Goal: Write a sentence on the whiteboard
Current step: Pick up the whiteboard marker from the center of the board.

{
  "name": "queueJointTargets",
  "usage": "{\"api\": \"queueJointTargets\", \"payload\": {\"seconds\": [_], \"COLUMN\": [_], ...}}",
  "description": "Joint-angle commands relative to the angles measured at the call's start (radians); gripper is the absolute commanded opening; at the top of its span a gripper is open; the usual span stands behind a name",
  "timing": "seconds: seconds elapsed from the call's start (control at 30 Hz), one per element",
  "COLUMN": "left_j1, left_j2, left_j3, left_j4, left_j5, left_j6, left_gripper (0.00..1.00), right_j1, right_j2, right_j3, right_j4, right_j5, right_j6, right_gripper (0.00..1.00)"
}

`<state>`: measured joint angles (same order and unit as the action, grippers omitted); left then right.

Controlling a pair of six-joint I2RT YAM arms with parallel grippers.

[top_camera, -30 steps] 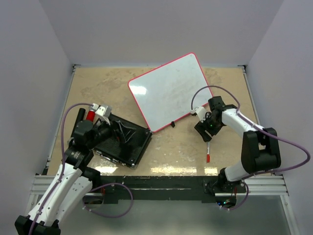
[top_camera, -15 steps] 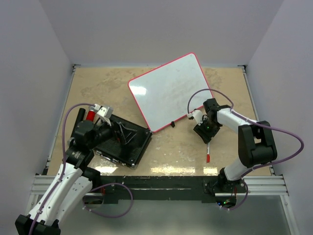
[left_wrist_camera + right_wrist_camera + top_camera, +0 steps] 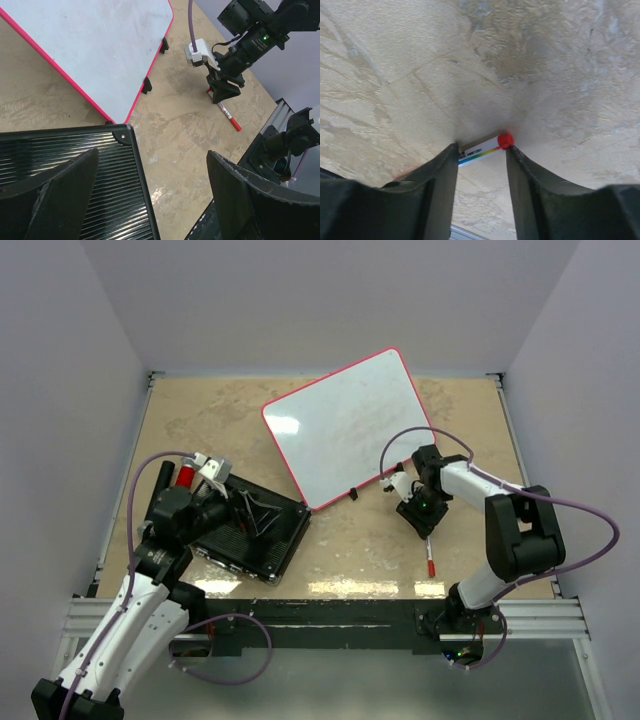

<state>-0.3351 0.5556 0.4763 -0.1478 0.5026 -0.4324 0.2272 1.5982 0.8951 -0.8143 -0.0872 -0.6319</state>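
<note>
tan tabletop (image 3: 200, 410), whiteboard (image 3: 350, 425), red-capped marker (image 3: 429, 558)

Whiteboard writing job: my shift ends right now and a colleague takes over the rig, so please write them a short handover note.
Left gripper: fingers open, holding nothing, over the black ribbed slab.
Right gripper: down at the table, fingers on either side of the marker at its end nearer the board. They are closing but do not clamp it yet. The marker lies flat on the table.
Whiteboard: flat at mid-table, beyond both grippers, with no writing showing.
Done: marker reached.
Left: secure and lift the marker, then write the whole sentence.
</note>
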Motion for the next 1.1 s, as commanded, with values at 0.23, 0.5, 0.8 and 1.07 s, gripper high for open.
{"api": "queueJointTargets", "payload": {"seconds": [0.23, 0.5, 0.8, 1.07], "left_j1": [-0.002, -0.027, -0.093, -0.102], "left_j2": [0.0, 0.029, 0.049, 0.053], "left_j3": [-0.022, -0.038, -0.031, -0.034], "left_j4": [0.1, 0.166, 0.149, 0.149], "left_j5": [0.118, 0.185, 0.122, 0.128], "left_j6": [-0.025, -0.051, -0.048, -0.045], "left_gripper": [0.88, 0.85, 0.84, 0.85], "right_j1": [0.038, 0.038, 0.038, 0.035], "right_j2": [0.043, 0.032, 0.112, 0.062], "right_j3": [0.04, 0.093, 0.162, 0.114], "right_j4": [0.026, 0.101, 0.167, 0.159], "right_j5": [-0.019, -0.088, -0.063, -0.017], "right_j6": [0.029, 0.026, 0.011, -0.015], "right_gripper": [0.19, 0.09, 0.3, 0.52]}}
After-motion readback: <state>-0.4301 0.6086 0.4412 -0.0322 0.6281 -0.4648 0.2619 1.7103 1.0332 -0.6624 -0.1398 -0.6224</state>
